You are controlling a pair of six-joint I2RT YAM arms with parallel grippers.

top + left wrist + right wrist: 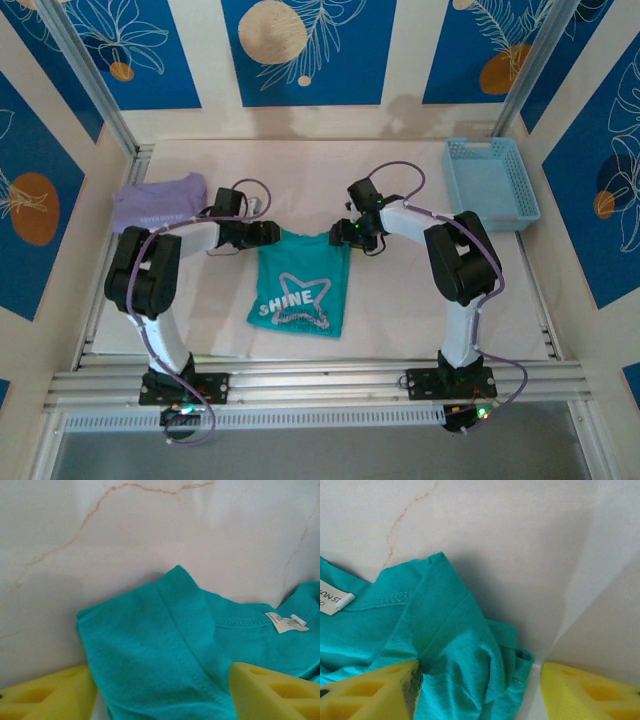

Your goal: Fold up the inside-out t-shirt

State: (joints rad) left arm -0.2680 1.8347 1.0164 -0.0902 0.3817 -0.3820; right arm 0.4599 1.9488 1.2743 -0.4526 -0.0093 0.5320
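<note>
The t-shirt point(298, 285), teal with a whitish star and "SHINE", lies flat on the table with its sides folded in, forming a narrow strip. My left gripper point(268, 233) is at its upper left corner and my right gripper point(345, 235) is at its upper right corner. In the left wrist view the left gripper point(162, 695) stands open, its yellow fingers straddling the shirt's shoulder point(150, 650), with the neck tag point(285, 622) to the right. The right gripper point(480, 692) is open too. Bunched sleeve fabric point(470, 670) touches its left finger and is clear of the right one.
A folded lavender shirt point(158, 200) lies at the back left, just behind my left arm. A light blue basket point(490, 182) stands at the back right. The white marbled table point(400, 300) is bare to the right of the shirt.
</note>
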